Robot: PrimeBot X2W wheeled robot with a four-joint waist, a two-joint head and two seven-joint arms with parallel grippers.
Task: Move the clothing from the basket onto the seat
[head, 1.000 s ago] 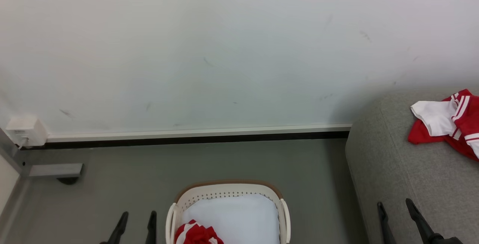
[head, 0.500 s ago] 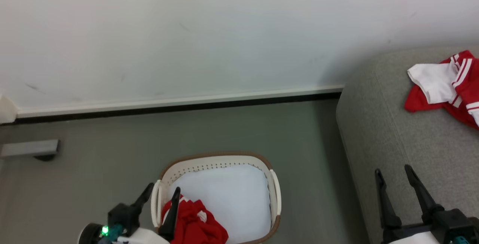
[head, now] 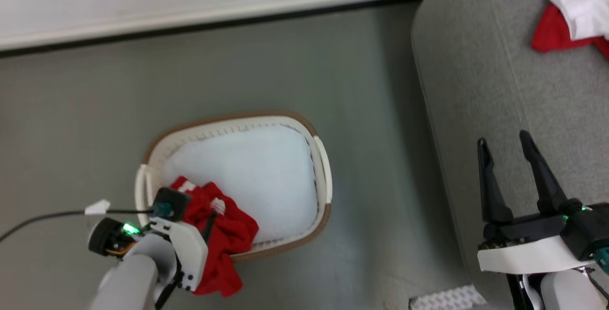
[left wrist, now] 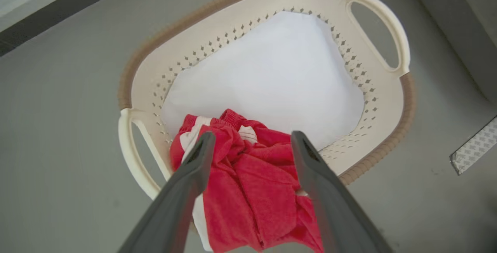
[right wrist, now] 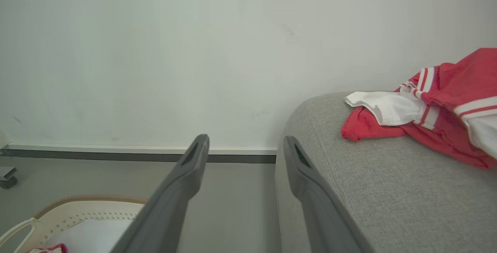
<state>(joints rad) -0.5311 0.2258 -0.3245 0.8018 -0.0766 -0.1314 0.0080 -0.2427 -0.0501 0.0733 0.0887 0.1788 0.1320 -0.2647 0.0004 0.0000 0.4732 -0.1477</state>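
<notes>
The crumpled red-and-white fabric garment (left wrist: 248,191) lies in the near-left corner of the cream-white oval plastic basket (left wrist: 217,47), spilling over its brown rim, with the left jaws apart astride it. They should sink into its thick middle, clear of the basket wall, before closing. The right jaws hang apart, empty, right of the basket.

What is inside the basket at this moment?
Inside the basket lies one crumpled red garment with white trim, draped over the rim on one side. The rest is bare white bottom. Whatever lies under the garment is covered.
</notes>
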